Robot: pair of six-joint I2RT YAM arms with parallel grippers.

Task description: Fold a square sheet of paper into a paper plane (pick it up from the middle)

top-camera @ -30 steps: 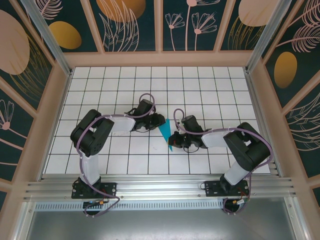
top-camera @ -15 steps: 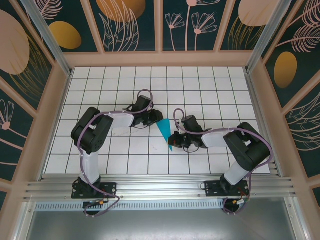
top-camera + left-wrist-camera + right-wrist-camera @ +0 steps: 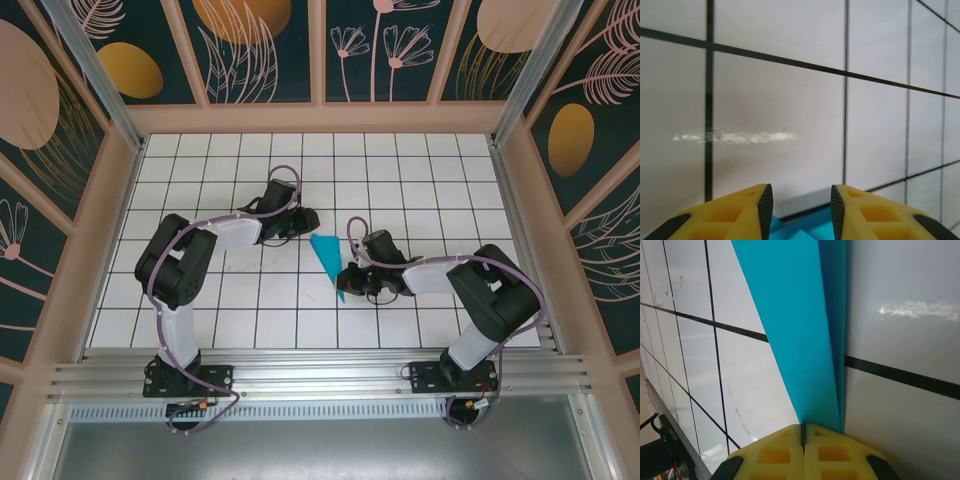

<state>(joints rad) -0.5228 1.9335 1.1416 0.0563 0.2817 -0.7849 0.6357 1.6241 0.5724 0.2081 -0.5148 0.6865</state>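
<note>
Although the paper (image 3: 327, 256) is already a narrow creased wedge, lying flat on the table (image 3: 220, 300) between the arms, the plane looks unfinished. Right gripper (image 3: 348, 278): closed at the paper's pointed end; whether it pinches it cannot be told. Left gripper (image 3: 306, 221): jaws parted, empty, beside the wide end. Probably remaining: wing folds.

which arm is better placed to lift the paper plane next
Right, probably: the right tool is shut at the narrow tip of the paper plane, while the left tool stands open beside the wide end, gripping nothing.
</note>
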